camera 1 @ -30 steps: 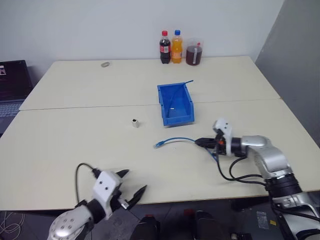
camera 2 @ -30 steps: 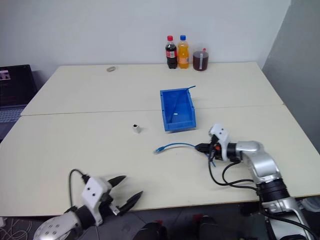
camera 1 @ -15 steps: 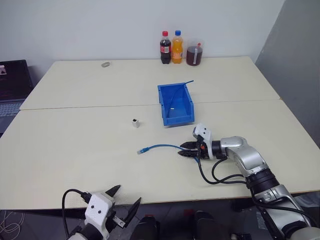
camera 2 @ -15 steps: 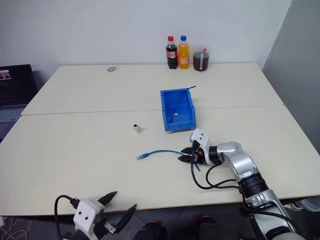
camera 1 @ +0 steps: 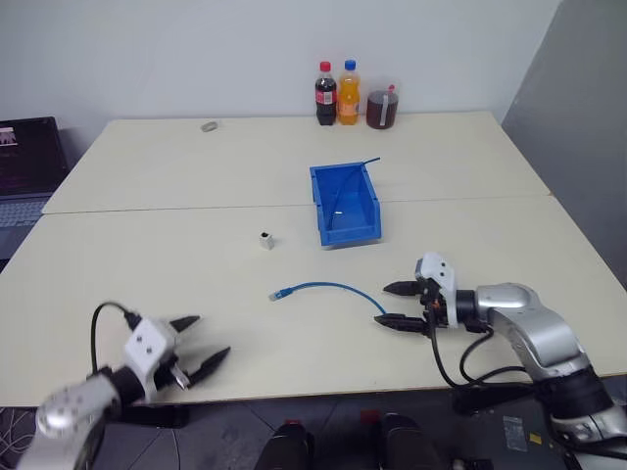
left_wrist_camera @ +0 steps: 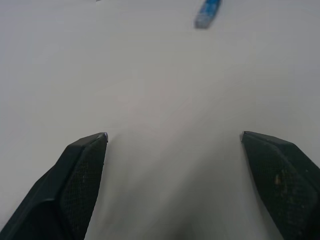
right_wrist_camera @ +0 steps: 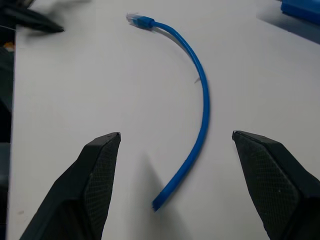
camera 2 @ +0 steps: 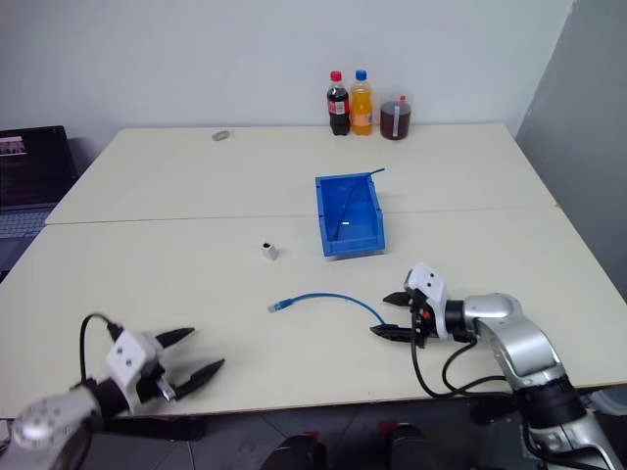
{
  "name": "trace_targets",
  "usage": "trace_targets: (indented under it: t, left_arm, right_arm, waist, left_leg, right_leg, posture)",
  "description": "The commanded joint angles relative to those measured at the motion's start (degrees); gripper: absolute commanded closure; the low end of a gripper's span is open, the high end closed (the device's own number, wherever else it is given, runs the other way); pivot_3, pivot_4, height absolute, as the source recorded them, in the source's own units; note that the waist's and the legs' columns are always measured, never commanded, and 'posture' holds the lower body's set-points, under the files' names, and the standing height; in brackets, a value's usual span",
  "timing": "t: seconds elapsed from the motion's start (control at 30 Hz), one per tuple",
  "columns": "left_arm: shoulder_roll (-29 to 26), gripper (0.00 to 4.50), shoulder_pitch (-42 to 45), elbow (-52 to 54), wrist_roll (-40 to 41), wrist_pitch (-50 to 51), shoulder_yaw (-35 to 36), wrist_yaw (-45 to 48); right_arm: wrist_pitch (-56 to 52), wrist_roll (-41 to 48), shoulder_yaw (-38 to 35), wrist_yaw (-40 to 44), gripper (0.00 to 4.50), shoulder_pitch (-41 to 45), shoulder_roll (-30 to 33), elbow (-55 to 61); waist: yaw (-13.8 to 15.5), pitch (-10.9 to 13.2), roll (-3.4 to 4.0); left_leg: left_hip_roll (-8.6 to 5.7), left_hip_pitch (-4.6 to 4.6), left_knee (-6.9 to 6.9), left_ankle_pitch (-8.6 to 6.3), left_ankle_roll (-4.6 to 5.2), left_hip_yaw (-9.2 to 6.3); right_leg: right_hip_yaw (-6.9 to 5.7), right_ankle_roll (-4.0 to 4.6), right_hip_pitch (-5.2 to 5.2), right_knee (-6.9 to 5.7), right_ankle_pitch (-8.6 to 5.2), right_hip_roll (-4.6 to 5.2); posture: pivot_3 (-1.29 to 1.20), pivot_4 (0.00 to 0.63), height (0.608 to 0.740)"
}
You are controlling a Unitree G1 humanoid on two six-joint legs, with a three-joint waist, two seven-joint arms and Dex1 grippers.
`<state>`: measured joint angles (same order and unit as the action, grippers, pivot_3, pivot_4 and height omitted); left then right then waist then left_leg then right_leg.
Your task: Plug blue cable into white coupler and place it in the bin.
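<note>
On the table, the blue cable point(right_wrist_camera: 200, 95) lies loose before the right gripper's point(camera 1: 400, 305) spread jaws.

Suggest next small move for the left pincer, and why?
Probably reach the open left pincer toward the blue cable's plug end. It sits loose on the table, apart from the white coupler, and the cable lies free in front of the open right pincer.

Blue cable point(camera 1: 328, 290) lying curved on the table point(camera 1: 147, 255), free of the right gripper point(camera 1: 397, 305), fingers spread just beside its near end. White coupler point(camera 1: 265, 240) apart, left of the bin point(camera 1: 344, 203). Left gripper point(camera 1: 199, 342) spread at the table's front edge.
</note>
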<state>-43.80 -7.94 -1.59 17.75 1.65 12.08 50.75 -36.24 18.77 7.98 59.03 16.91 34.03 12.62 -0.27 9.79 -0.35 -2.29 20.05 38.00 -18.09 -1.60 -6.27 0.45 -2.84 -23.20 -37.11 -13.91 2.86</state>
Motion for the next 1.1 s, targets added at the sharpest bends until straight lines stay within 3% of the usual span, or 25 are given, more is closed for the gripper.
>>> trace_targets:
  t: [0.03, 0.2, 0.47, 1.1]
  left_arm:
    - [-0.74, 0.0, 11.26, -3.87, -1.14, 2.42, -7.08, 7.4]
    - [2.34, 0.0, 25.73, -9.61, -4.86, 3.64, -16.44, 13.37]
    - [1.66, 0.0, 31.33, -14.84, -9.23, 1.48, -22.13, 19.34]
    - [-0.81, 4.16, 27.37, -14.96, -10.64, 5.72, -21.73, 20.69]
  right_arm:
    - [-3.92, 4.31, -3.02, -2.23, 0.7, -0.38, 0.49, 7.64]
    - [-6.59, 6.21, -4.77, -5.11, 0.7, -2.46, 1.2, 11.39]
    - [-9.21, 8.39, -8.35, -9.49, 0.7, -5.92, 2.7, 15.36]
    - [-8.26, 10.16, -10.88, -13.14, 0.65, -11.61, 5.22, 17.95]
  waist:
    - [-0.13, -0.03, -0.04]
    - [-0.22, -0.04, -0.09]
    - [-1.46, -0.04, -0.1]
    - [-1.49, -0.09, -0.09]
  left_leg:
    - [0.0, -0.05, -0.01, -0.01, 0.01, 0.01]
    - [-0.13, 0.02, 0.0, 0.01, -0.04, 0.08]
    - [-0.12, 0.85, -0.01, 0.08, -0.24, 0.12]
    - [-0.08, 0.68, 0.08, 0.0, 0.0, 0.13]
  right_leg:
    - [0.07, 0.01, 0.03, 0.02, 0.01, 0.03]
    - [0.21, 0.24, -0.02, 0.12, 0.21, 0.18]
    - [0.34, 0.27, -0.9, 0.01, 0.22, 0.21]
    - [0.33, 0.25, -0.75, -0.1, 0.21, 0.15]
  posture:
    - [0.0, 0.15, 0.74]
    - [0.0, 0.15, 0.74]
    - [0.0, 0.15, 0.74]
    - [0.0, 0.15, 0.74]
